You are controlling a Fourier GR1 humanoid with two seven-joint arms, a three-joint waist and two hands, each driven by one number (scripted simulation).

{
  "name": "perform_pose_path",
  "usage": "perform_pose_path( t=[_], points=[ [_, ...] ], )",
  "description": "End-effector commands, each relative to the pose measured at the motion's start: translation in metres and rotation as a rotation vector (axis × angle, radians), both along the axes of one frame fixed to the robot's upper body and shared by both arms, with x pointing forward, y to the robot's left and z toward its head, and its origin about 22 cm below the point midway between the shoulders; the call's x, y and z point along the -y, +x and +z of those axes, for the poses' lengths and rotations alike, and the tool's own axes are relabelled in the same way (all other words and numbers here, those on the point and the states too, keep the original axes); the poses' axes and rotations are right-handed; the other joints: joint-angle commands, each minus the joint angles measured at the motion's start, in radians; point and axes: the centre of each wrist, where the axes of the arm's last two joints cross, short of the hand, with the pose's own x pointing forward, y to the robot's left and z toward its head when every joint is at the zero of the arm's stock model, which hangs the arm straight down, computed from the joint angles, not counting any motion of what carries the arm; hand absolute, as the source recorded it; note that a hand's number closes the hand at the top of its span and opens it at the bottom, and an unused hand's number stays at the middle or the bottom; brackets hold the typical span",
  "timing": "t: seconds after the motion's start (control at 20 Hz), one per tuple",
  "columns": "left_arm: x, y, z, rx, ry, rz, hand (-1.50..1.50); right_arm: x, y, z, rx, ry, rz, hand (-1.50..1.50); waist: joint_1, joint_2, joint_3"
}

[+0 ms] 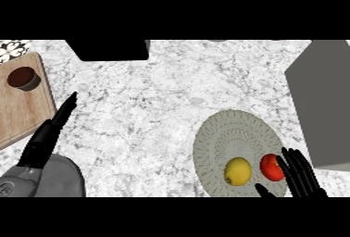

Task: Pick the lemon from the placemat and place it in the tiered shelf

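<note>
A yellow lemon (pixel 238 171) lies on the round woven placemat (pixel 236 132), toward its near edge. Beside it on the right sits a red fruit (pixel 271 167). My right hand (pixel 301 176) comes up from the lower right with straight fingers, just right of the red fruit and partly over it; the thumb points toward the lemon without touching it. The grey tiered shelf (pixel 321 102) stands along the right edge. My left hand (pixel 49 134) rests open at the lower left, fingers pointing up.
A wooden cutting board (pixel 21 109) at the left edge carries a small dark brown cup (pixel 23 78). A black box (pixel 109 48) stands at the back. The counter is white-grey marble.
</note>
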Motion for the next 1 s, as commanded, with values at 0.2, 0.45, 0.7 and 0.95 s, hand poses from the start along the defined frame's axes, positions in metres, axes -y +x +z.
perform_pose_path(
  t=[0.2, 0.45, 0.7, 0.95],
  points=[
    [0.004, 0.004, 0.004, 0.008, 0.004, -0.004, 0.0, -0.014, -0.03, -0.005, -0.112, -0.169, -0.219, -1.5, 0.005, 0.007, -0.003],
    [0.003, 0.0, -0.002, 0.007, -0.006, -0.034, 0.0, -0.031, -0.015, 0.016, -0.251, -0.237, -0.363, -1.5, 0.027, 0.012, -0.003],
    [0.004, 0.003, -0.002, -0.012, -0.016, -0.037, 0.0, -0.084, -0.005, 0.043, -0.291, -0.307, -0.49, -1.5, 0.029, 0.006, 0.005],
    [0.011, 0.009, 0.005, 0.012, -0.008, -0.036, 0.0, -0.136, 0.007, 0.066, -0.318, -0.36, -0.52, -1.5, 0.034, 0.004, 0.009]
  ],
)
